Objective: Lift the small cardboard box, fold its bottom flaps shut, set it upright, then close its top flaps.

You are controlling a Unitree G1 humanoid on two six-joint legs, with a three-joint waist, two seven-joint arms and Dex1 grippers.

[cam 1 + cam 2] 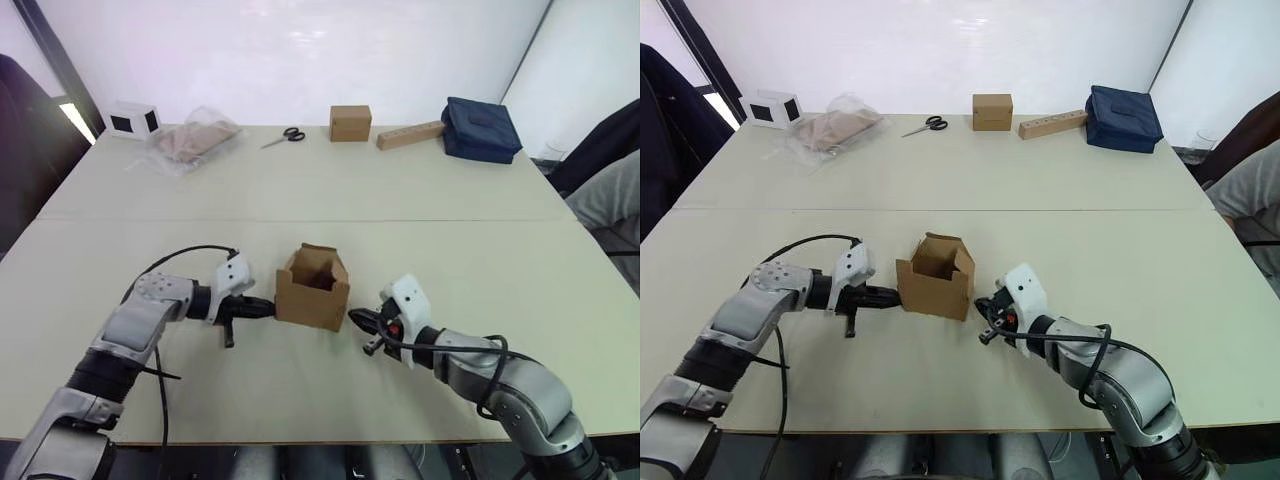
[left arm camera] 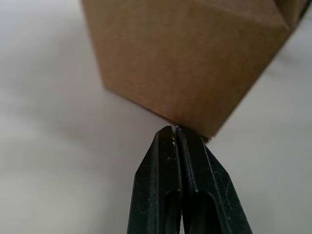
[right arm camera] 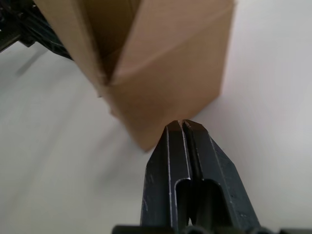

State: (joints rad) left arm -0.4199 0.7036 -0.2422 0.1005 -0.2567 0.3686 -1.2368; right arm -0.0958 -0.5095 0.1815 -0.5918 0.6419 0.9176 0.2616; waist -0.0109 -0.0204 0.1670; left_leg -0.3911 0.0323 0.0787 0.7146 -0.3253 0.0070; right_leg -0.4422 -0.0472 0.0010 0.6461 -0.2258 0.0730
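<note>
Small cardboard box (image 1: 313, 287) stands open-topped; wrist views show left pincer (image 2: 175, 129) and right pincer (image 3: 182, 123) pressed together.

small cardboard box (image 2: 185, 58) is cut off by the left wrist frame edge, top flaps out of shot. Underside hidden against the table (image 1: 450, 200), so bottom flaps can't be judged

Along the top of the frame on the counter (image 1: 420, 200): white cube (image 1: 135, 119), plastic bag (image 1: 190, 140), scissors (image 1: 284, 137), small closed box (image 1: 350, 123), tan block (image 1: 411, 135), navy bag (image 1: 481, 129).
</note>
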